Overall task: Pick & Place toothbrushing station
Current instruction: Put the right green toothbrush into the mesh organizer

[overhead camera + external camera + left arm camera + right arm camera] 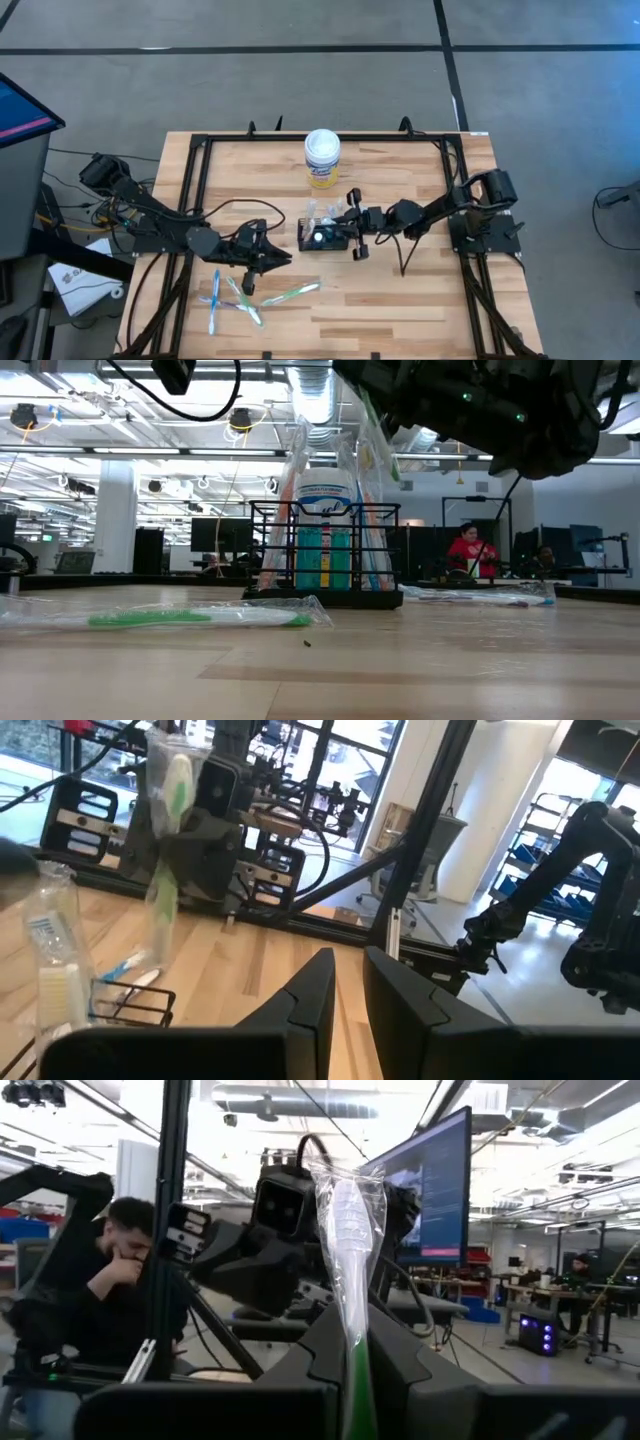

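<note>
Wrapped toothbrushes [262, 296] lie nearest on the wooden surface [400, 300]; behind them the toothbrushing station [322, 236] sits mid-surface, just before a white-lidded canister [322, 158]. Right pincer [352, 222] is clenched on a wrapped green toothbrush [352, 1270] (held upright) over the station; left pincer [268, 260] hovers slightly parted, holding nothing

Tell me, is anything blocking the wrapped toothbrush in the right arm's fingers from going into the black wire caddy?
Nothing visible does. The right gripper holds the wrapped toothbrush above the caddy, which already holds a few wrapped brushes but keeps its top open.
</note>
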Controlling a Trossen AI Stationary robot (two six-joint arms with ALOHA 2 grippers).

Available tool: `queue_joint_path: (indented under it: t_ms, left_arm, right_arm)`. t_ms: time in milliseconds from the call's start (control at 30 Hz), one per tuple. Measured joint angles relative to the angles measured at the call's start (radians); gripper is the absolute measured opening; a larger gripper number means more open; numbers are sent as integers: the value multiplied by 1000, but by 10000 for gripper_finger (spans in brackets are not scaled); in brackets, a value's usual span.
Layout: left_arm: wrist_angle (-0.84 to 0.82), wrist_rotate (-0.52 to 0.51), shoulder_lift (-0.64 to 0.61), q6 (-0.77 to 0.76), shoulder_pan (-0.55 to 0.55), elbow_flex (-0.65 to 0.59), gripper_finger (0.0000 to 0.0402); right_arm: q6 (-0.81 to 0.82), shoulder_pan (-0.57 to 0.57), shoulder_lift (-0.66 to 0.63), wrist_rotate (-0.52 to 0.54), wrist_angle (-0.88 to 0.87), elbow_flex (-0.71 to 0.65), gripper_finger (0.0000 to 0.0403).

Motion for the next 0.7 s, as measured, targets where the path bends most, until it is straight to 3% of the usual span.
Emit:
queue_joint_path:
  t_ms: [700]
  left_arm:
    - [8,0,0,1,-2,0,50]
  right_arm:
    - [70,-54,107,-67,0,58,13]
